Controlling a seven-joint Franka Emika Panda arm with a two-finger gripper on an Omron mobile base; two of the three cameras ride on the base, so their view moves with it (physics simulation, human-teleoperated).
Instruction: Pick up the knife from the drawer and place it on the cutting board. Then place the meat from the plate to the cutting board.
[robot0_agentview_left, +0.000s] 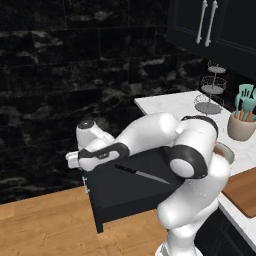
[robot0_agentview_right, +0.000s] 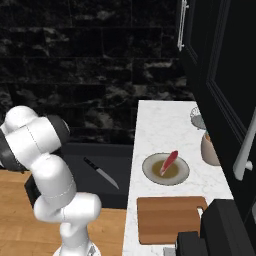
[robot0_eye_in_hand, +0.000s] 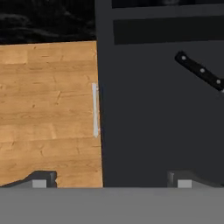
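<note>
Drawer (robot0_agentview_left: 125, 192) stands pulled open below the white counter (robot0_agentview_right: 160, 125), with the knife (robot0_agentview_left: 142, 174) lying flat inside it — black handle toward 10 o'clock and blade tip toward 4 o'clock in the left base view. In the hand view the gripper (robot0_eye_in_hand: 111, 180) hangs over the drawer's front edge with its tips spread wide apart and nothing between them, the silver bar handle (robot0_eye_in_hand: 95, 110) at about 11 o'clock from it and the knife's handle at 2 o'clock. On the counter the meat (robot0_agentview_right: 169, 162) lies on the plate (robot0_agentview_right: 150, 172), and the cutting board (robot0_agentview_right: 170, 218) sits just at 6 o'clock of the plate — bare.
</note>
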